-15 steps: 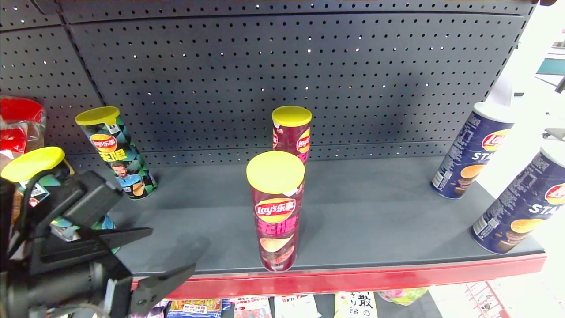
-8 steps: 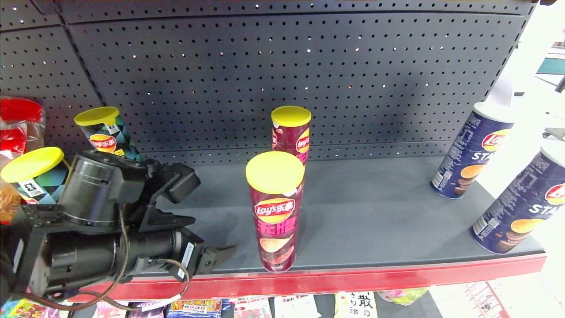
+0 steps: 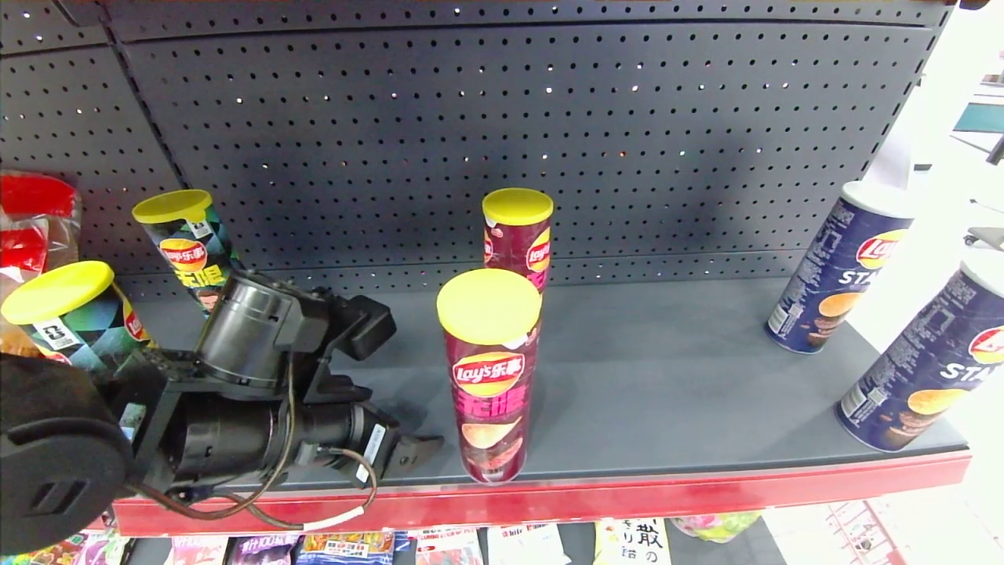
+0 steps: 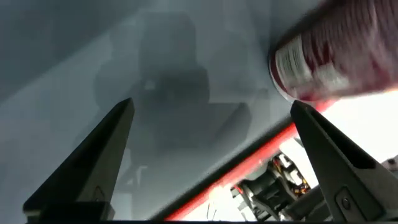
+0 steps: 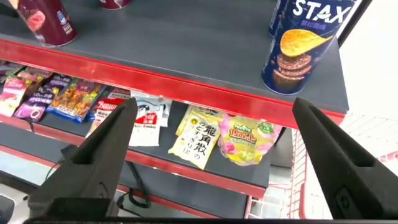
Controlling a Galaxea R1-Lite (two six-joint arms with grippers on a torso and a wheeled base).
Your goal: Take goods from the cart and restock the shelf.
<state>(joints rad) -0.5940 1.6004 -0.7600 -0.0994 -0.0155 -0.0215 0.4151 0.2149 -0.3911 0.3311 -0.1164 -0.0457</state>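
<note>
Sliding rightward along the front edge of the shelf point(image 3: 667, 369) over the past second, the left gripper point(image 4: 211, 107) now sits just beside the front magenta chip can point(image 3: 490, 377), jaws spread and empty. The right gripper point(image 5: 214, 102) is likewise spread, holding nothing. Farther back, a second magenta can point(image 3: 518, 235) stands unmoved near the pegboard point(image 3: 510, 118).

Open room on the shelf point(image 3: 667, 369) lies between the maroon cans point(image 3: 490, 377) and the blue cans point(image 3: 835, 267).
</note>
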